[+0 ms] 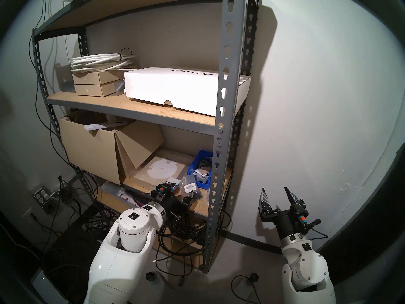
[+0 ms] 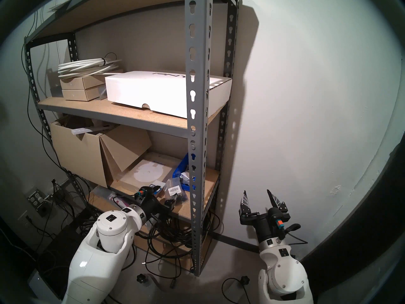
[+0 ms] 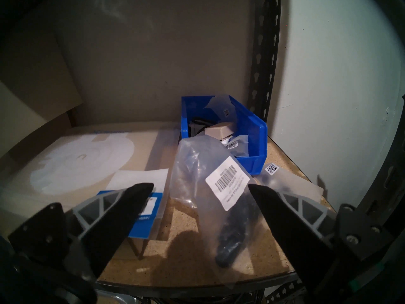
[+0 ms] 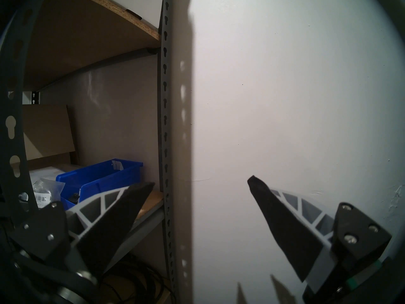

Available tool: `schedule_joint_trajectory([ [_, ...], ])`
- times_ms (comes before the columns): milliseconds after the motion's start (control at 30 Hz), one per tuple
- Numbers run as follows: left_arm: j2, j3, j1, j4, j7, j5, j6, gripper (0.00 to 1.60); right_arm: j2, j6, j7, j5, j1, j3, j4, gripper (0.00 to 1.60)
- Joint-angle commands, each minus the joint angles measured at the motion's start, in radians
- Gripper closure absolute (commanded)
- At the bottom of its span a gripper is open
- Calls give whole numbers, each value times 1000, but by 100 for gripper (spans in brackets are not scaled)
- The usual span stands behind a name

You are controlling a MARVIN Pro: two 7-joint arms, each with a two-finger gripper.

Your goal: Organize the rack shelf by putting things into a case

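**Left gripper open at the bagged parts, right idle off the rack**

Landmark: blue bin (image 3: 252, 141), rear right of the rack shelf's (image 1: 226, 99) lower board, already holding small bags and a beige part.

- Clear bag with barcode label (image 3: 219, 198): just in front of the bin, upper end leaning on its front lip.
- Blue-and-white packet (image 3: 146, 218): front-left of the bin, on the flat tan box (image 3: 76, 161).
- Second bag, QR label (image 3: 285, 180): front-right of the bin.
- Left gripper (image 3: 200, 185): fingers spread wide either side of the barcode bag, gripping nothing.
- Right gripper (image 1: 276, 192): right of the bin, outside the rack, fingers apart, empty.
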Motion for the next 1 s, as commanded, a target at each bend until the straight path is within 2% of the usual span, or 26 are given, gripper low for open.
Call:
schedule_joint_trajectory([
  [0, -10, -4, -11, 1, 1, -11, -15, 0, -1, -3, -1, 1, 2, -1, -21, 0],
  [200, -12, 1, -11, 17, 8, -14, -23, 0, -1, -3, -1, 1, 2, -1, -21, 0],
  [367, -14, 4, -11, 28, 14, -16, -28, 21, -1, -3, -1, 1, 2, -1, -21, 0],
  [467, -14, 4, -11, 30, 18, -19, -30, 22, -1, -3, -1, 1, 2, -1, -21, 0],
  [533, -14, 3, -10, 31, 19, -22, -32, 34, -1, -3, -1, 1, 2, -1, -21, 0],
  [667, -11, 0, -7, 26, 17, -31, -32, 40, -1, -3, -1, 1, 2, -1, -21, 0],
  [700, -10, 0, -7, 25, 17, -33, -32, 53, -1, -3, -1, 1, 2, -1, -21, 0],
  [733, -10, -1, -6, 23, 16, -36, -31, 55, -1, -3, -1, 1, 2, -1, -21, 0],
  [767, -9, -1, -5, 21, 16, -37, -30, 72, -1, -3, -1, 1, 2, -1, -21, 0],
  [800, -9, -2, -5, 19, 15, -39, -30, 80, -1, -3, -1, 1, 2, -1, -21, 0],
  [967, -9, -5, -3, 15, 9, -46, -29, 83, -1, -3, -1, 1, 2, -1, -21, 0],
])
